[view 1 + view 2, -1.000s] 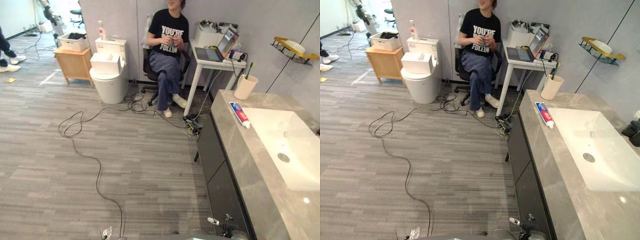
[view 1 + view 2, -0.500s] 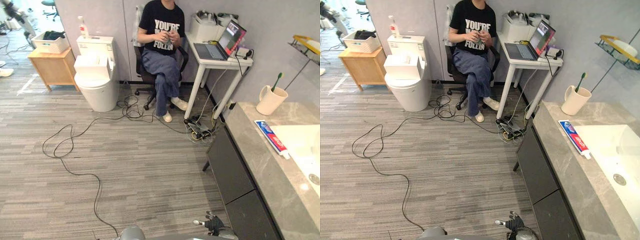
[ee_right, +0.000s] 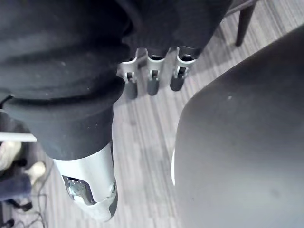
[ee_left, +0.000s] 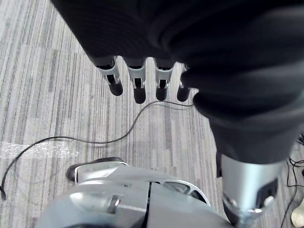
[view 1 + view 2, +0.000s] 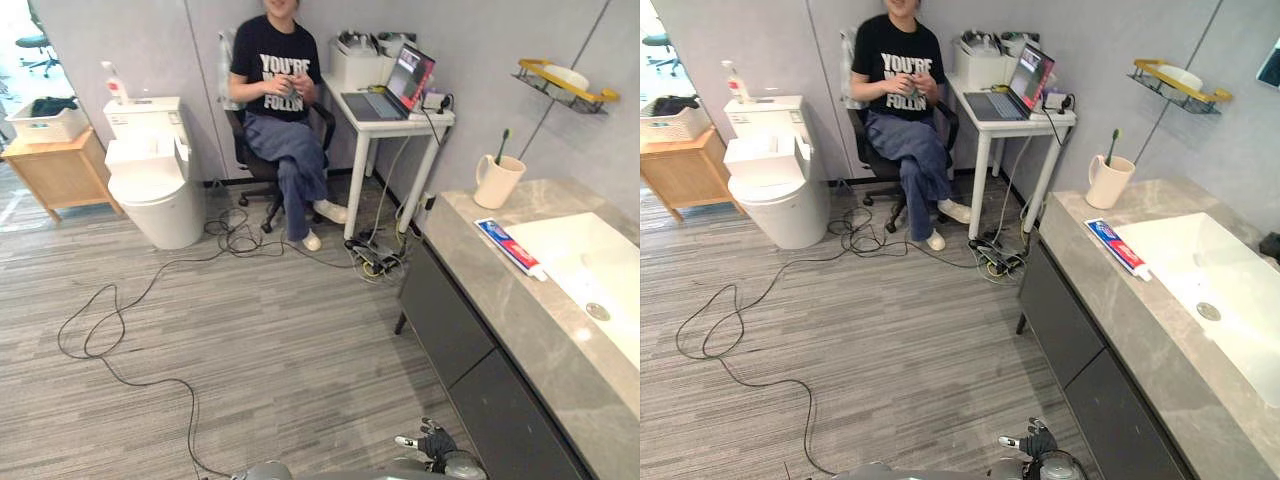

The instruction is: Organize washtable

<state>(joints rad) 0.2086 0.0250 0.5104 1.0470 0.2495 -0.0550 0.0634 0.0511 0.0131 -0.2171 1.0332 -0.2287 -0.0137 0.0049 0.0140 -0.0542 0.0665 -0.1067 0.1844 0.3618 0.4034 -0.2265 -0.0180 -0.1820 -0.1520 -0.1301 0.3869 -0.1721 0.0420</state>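
Note:
The washtable [image 5: 470, 265] is a grey marble counter on dark cabinets at the right, with a white sink [image 5: 600, 275] set in it. A toothpaste tube [image 5: 510, 247] lies on the counter beside the sink's near left edge. Farther back stands a cream cup [image 5: 497, 181] with a green toothbrush [image 5: 503, 140] in it. My left hand [image 4: 139, 88] hangs over the grey floor, fingers straight and holding nothing. My right hand [image 3: 153, 80] hangs the same way, open and apart from the counter.
A wire wall shelf [image 5: 560, 82] with a yellow rim hangs above the counter. A person [image 5: 275, 110] sits on a chair beside a white desk [image 5: 385, 110] with a laptop. A toilet [image 5: 150, 175], a wooden cabinet [image 5: 55, 170] and floor cables [image 5: 110, 320] lie left.
The camera has swung, so the whole picture has shifted. The cup, toothpaste and the rest stay where they were.

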